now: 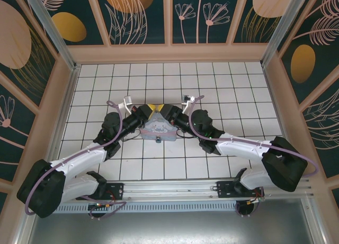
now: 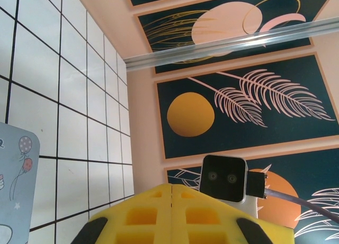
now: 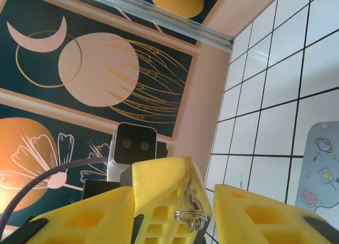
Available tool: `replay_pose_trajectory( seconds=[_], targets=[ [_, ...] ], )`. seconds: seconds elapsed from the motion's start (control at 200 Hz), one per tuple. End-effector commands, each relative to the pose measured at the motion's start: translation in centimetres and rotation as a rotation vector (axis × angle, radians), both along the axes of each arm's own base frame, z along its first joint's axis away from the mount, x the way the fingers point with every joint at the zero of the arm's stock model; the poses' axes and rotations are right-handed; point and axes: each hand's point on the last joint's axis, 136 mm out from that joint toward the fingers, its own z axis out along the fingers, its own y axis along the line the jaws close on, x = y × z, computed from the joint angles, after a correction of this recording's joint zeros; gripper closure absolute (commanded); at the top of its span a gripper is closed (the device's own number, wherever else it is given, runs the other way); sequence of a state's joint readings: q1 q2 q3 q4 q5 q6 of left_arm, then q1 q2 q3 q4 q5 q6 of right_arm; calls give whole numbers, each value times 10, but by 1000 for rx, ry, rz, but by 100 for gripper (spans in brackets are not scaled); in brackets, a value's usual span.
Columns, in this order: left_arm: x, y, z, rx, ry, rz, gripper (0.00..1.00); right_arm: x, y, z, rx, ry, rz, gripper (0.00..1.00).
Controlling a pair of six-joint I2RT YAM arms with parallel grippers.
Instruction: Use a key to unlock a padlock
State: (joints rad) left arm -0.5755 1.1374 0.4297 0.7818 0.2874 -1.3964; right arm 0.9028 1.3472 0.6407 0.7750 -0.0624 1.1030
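Grasp adjustment is staged over the far edge of the tin box [image 1: 159, 128], which lies on the tiled counter [image 1: 106, 80]; both arms are seen meeting there. The left end effector [image 2: 171, 193] is shown with its yellow fingers pressed together, no gap being left along the seam. The right end effector [image 3: 177, 201] is spread, and the closed fingers of the other are bracketed between its two pads. At the edge of those closed fingers, above the tin box, a small metal ring with a thin pale strip is seen and is taken to be the key [image 3: 189, 215]. Whether it is pinched or merely resting there cannot be told. A small dark spot at the near edge of the tin box is judged to be the padlock [image 1: 159, 140], though it is too small to be confirmed. The step in hand is judged to be the securing of the key between the two arms. A firm hold on the key is called for next. Its blade is then to be lowered toward the near edge of the tin box and lined up with the keyhole before any turn is made.
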Motion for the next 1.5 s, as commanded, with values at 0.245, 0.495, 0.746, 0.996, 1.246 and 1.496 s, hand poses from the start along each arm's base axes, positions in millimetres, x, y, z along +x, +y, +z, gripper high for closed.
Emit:
replay_pose_trajectory(
  seconds=[0.245,0.495,0.746,0.996,1.246,1.496],
  targets=[
    [-5,-3,18,-20,-77,-27,100,-2,15,12,50,-34,78,87],
    [-3,-1,16,-10,-67,-14,54,-6,16,11,68,-40,94,100],
    [-3,0,14,-7,-60,-6,59,-4,14,10,67,-35,79,100],
    [-3,4,8,29,-49,17,83,0,7,-10,-22,12,38,100],
    [8,28,-20,223,30,145,36,7,7,-74,-419,123,1,63],
    [24,61,-37,267,115,241,23,5,43,-114,-783,112,48,57]
  ],
)
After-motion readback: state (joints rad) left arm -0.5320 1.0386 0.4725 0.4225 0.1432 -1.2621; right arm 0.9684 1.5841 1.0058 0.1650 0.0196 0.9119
